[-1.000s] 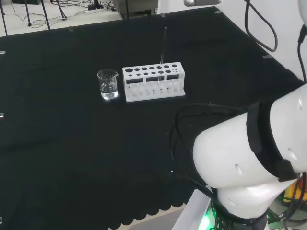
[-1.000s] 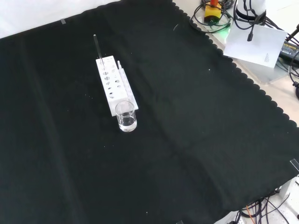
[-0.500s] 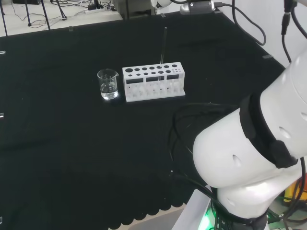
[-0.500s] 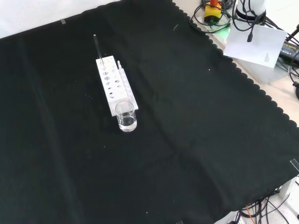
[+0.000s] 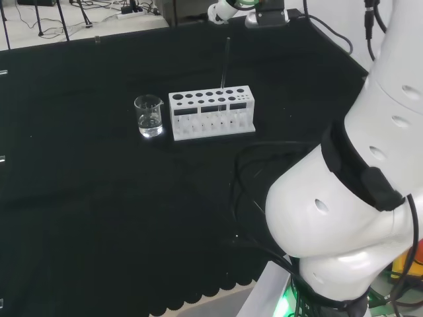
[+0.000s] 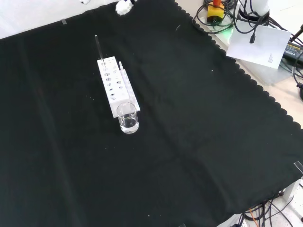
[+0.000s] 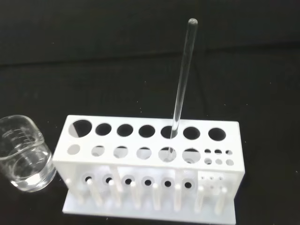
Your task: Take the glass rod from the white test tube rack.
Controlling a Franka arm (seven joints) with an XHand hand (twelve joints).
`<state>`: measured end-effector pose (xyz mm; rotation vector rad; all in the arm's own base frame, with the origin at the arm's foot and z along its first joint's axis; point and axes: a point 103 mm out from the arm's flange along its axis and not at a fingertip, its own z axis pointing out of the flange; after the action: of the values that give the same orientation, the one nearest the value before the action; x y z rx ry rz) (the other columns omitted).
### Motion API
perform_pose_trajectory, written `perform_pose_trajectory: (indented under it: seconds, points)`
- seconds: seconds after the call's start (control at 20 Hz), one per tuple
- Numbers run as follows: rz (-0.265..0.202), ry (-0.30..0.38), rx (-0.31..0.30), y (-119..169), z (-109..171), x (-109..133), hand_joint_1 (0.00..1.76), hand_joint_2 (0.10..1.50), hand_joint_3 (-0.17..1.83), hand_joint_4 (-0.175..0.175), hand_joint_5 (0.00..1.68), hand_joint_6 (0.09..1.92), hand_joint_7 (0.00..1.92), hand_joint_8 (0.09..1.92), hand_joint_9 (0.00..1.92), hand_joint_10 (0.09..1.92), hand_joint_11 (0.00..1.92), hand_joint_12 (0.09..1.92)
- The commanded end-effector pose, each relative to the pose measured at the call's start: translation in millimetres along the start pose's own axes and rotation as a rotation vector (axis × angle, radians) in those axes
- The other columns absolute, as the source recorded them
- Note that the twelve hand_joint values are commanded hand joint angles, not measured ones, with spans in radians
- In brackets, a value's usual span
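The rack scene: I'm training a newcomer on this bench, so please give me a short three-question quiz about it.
1. True or false: the glass rod stands upright in a hole of the white rack.
2. In the front view, the beaker stands at which end of the rack? A) the near end B) the far end C) on top of it
3. Fill in: the beaker holds some clear ____.

Key: 1 true. 2 A. 3 liquid. The hand, at the front view's top edge, touches neither the rod nor the rack.
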<state>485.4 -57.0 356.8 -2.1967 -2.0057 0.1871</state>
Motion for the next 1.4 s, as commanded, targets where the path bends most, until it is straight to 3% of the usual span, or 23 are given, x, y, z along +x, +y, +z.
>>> perform_pose_trajectory:
  seconds: [0.05, 0.35, 0.8, 1.1, 1.25, 1.4]
  points:
    - [-0.019, 0.012, -0.01, 48, 12, -11, 0.55, 0.98, 0.47, -0.175, 0.0, 0.09, 0.01, 0.09, 0.0, 0.34, 0.0, 0.58]
    - [-0.025, -0.001, 0.02, 66, 28, -16, 0.55, 0.99, 0.45, -0.175, 0.0, 0.09, 0.01, 0.09, 0.0, 0.37, 0.0, 0.62]
    - [-0.03, -0.029, 0.079, 75, 60, -18, 0.55, 1.01, 0.42, -0.175, 0.0, 0.09, 0.0, 0.31, 0.0, 0.57, 0.0, 0.91]
    - [-0.039, -0.047, 0.087, 74, 78, -18, 0.54, 1.0, 0.44, -0.175, 0.0, 0.09, 0.0, 0.65, 0.03, 0.88, 0.0, 1.12]
    - [-0.041, -0.044, 0.1, 72, 87, -16, 0.54, 0.99, 0.46, -0.175, 0.02, 0.09, 0.05, 0.89, 0.18, 0.96, 0.0, 1.3]
    - [-0.042, -0.038, 0.108, 72, 94, -19, 0.54, 0.98, 0.49, -0.175, 0.04, 0.09, 0.14, 0.99, 0.34, 0.97, 0.02, 1.44]
